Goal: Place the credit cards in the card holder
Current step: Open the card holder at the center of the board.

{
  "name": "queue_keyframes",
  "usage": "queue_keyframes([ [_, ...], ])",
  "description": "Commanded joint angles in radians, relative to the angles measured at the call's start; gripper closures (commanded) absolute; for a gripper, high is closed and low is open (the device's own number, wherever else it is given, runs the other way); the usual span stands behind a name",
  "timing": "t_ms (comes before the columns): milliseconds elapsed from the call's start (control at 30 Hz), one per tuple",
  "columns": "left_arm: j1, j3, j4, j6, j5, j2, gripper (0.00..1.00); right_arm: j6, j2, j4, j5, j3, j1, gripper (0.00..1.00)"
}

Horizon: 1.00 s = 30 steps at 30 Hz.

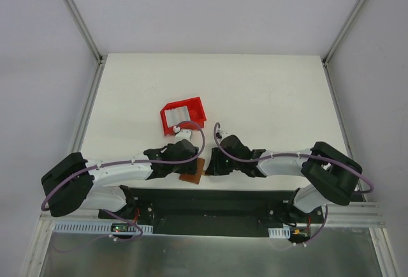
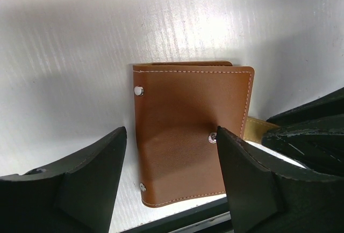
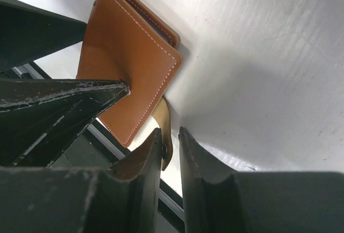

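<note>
1. The small flat brown leather-like folding card holder point(image 1: 193, 176) lies closed on the white table point(image 1: 255, 92), at its near edge, between the two arms.
2. The left gripper point(image 2: 169, 133) is wide open and holds nothing, one black finger point(image 2: 80, 184) at the card holder's left side and the other over its front.
3. The right gripper point(image 3: 170, 133) is at the card holder's right edge. Its jaws are a narrow gap apart, with a tan strap point(image 3: 164, 120) from the holder in that gap. I cannot tell whether the strap is pinched.
4. A red open-topped plastic tray point(image 1: 163, 119) sits farther back, left of centre. The pale pieces point(image 1: 182, 112) inside are too small to identify.
</note>
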<state>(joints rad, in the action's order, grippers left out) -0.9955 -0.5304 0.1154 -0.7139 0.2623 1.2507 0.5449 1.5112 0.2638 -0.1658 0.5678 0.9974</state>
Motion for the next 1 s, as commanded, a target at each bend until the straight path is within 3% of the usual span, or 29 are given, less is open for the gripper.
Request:
queue_keyframes([
  [0, -0.011, -0.017, 0.017, -0.002, 0.009, 0.000, 0.34, 0.021, 0.012, -0.008, -0.021, 0.035, 0.010, 0.82],
  [133, -0.009, -0.017, 0.018, 0.022, -0.003, -0.042, 0.32, -0.002, -0.066, 0.021, 0.009, 0.015, 0.009, 1.00],
  [333, -0.011, -0.055, 0.018, 0.076, -0.044, -0.175, 0.24, -0.019, -0.258, -0.046, 0.038, 0.013, 0.006, 1.00],
  [500, -0.009, -0.049, 0.012, 0.102, -0.023, -0.224, 0.15, -0.039, -0.304, -0.135, 0.028, 0.060, 0.009, 1.00],
  [733, -0.009, 0.003, -0.023, 0.083, -0.017, -0.191, 0.17, -0.063, -0.266, -0.175, 0.043, 0.081, 0.006, 1.00],
  [967, 0.000, 0.033, -0.040, 0.093, 0.009, -0.208, 0.21, -0.068, -0.330, -0.222, 0.068, 0.011, -0.003, 0.99],
])
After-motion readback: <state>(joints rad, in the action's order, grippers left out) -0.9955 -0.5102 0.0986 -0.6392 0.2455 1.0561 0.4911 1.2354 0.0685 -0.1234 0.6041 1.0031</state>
